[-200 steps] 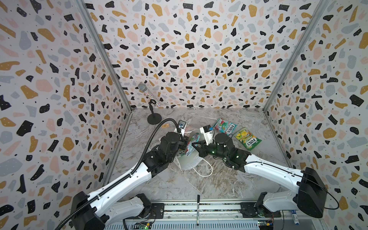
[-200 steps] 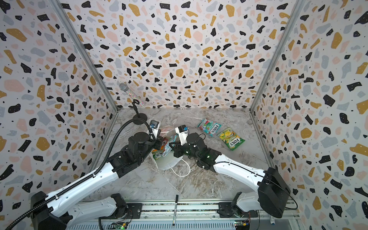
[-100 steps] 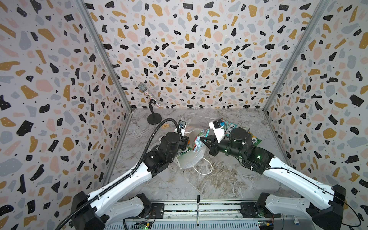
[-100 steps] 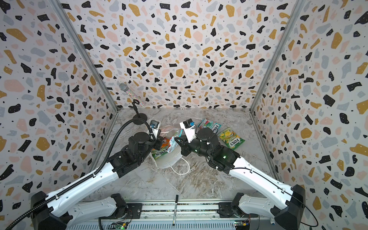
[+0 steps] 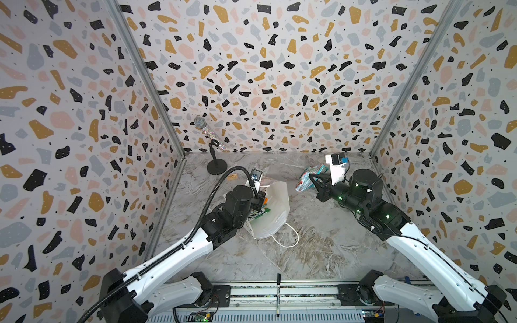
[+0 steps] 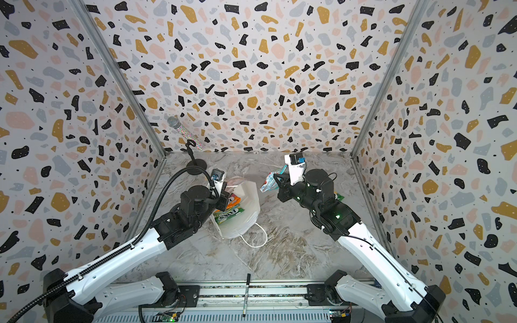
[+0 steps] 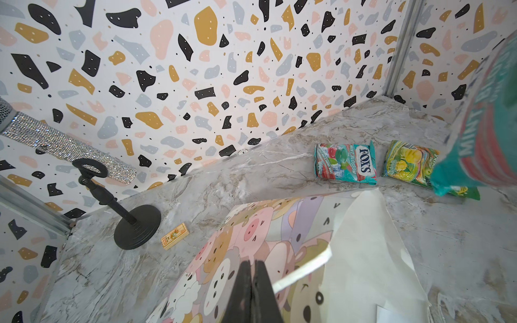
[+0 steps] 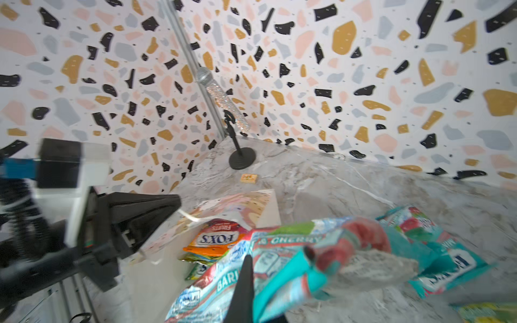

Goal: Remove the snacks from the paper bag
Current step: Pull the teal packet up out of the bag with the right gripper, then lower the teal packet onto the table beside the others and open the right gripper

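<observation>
The white paper bag (image 5: pixel 275 207) (image 6: pixel 249 208) lies on its side, mouth toward the right arm. My left gripper (image 5: pixel 261 200) (image 7: pixel 251 264) is shut on the white handle at its cartoon-animal face (image 7: pixel 251 232). Inside the bag, orange (image 8: pixel 216 240) (image 6: pixel 233 200) and green (image 6: pixel 229 216) snacks show. My right gripper (image 5: pixel 312 179) (image 8: pixel 249 260) is shut on a crumpled teal snack packet (image 8: pixel 293 251) (image 6: pixel 267 183), held in the air to the right of the bag. A teal packet (image 7: pixel 345 163) and a green-yellow packet (image 7: pixel 411 163) lie on the table at the back right.
A glitter microphone on a black stand (image 5: pixel 214 165) is at the back left, with a small tan tag (image 5: pixel 232 176) (image 7: pixel 174 236) beside its base. A black marker (image 5: pixel 278 293) lies on the front rail. Patterned walls close three sides. The bag's other cord handle (image 5: pixel 291 240) trails forward.
My right gripper has come out of the bag's mouth with the teal packet and moved up and to the right. The left gripper has kept its hold on the bag.
</observation>
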